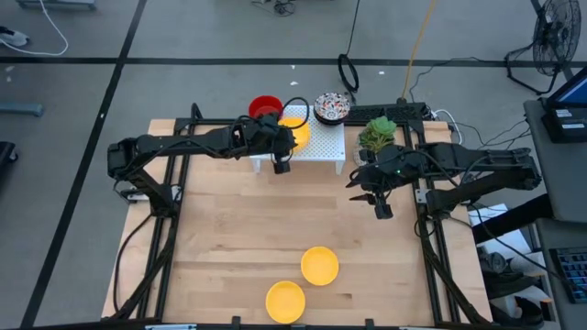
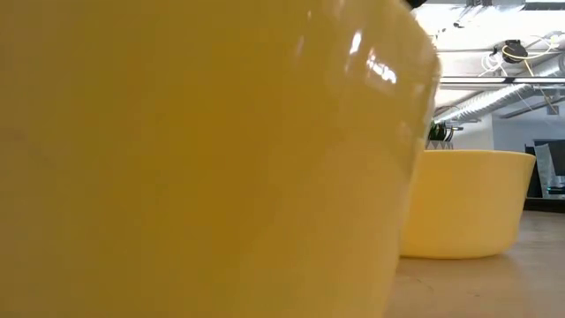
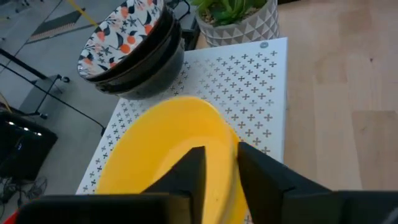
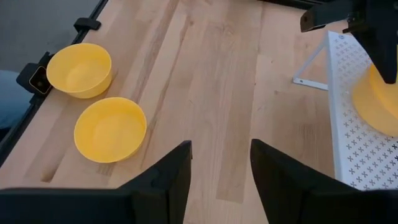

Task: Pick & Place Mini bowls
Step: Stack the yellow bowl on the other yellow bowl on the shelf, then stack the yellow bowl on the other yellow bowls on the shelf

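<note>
A yellow mini bowl sits on the white perforated rack at the table's far middle. My left gripper straddles this bowl's rim, one finger inside and one outside, with a gap between them. Two more yellow bowls rest on the wood near the front edge, and they fill the low view. A red bowl and a stack of patterned bowls stand at the rack's far side. My right gripper hangs open above the table's right half, with nothing between its fingers. My left gripper has the yellow bowl's rim between its fingers, which slant down from the table's left. One finger is inside the bowl and the other outside. I cannot tell whether either touches the wall. The bowl rests on the rack.
A white pot with a green plant stands just right of the rack, close to my right arm. Bare wood lies between the rack and the two near bowls. Black frame rails run along both sides of the table.
</note>
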You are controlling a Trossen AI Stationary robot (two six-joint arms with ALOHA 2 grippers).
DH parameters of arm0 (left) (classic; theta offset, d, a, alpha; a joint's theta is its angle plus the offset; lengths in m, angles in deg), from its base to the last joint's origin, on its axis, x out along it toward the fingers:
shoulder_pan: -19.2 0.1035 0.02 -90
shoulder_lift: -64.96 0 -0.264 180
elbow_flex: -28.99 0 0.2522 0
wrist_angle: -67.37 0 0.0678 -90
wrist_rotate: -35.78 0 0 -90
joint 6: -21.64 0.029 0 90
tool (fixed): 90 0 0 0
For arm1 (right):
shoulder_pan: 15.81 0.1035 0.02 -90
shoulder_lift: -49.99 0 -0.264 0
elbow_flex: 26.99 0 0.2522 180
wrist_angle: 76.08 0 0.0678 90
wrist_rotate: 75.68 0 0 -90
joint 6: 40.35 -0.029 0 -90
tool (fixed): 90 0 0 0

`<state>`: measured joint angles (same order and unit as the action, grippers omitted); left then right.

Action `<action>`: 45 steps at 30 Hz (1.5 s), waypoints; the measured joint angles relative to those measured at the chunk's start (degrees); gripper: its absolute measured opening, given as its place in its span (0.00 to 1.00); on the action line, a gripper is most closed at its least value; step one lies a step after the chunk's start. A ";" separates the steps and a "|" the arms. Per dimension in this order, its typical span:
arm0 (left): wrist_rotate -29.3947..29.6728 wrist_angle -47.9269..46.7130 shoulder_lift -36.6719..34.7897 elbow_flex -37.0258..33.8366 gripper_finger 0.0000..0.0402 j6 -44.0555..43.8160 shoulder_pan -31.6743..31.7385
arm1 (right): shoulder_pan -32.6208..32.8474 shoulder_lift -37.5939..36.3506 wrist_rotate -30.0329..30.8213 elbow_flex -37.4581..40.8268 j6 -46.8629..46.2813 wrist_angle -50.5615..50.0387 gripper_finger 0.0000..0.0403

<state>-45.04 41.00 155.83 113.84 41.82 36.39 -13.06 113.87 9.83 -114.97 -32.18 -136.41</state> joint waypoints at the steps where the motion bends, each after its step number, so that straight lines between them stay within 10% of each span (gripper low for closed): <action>1: 0.00 0.09 0.00 0.00 0.26 -0.01 -0.02 | 0.00 0.00 0.00 0.00 0.00 0.00 0.37; 10: 0.07 5.54 -3.68 0.01 0.45 -2.49 -4.49 | 0.74 0.37 -0.18 4.57 -4.59 3.68 0.37; 25: -0.10 0.64 -8.13 0.04 0.47 -16.69 -17.56 | 15.32 3.03 -9.03 32.67 -8.00 41.85 0.38; 45: -0.05 0.24 -8.09 0.04 0.47 -33.30 -23.09 | 31.63 29.28 6.99 28.04 0.97 54.03 0.38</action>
<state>-45.09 41.25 147.74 113.88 8.53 13.30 18.57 143.15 16.82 -86.93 -31.22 -82.38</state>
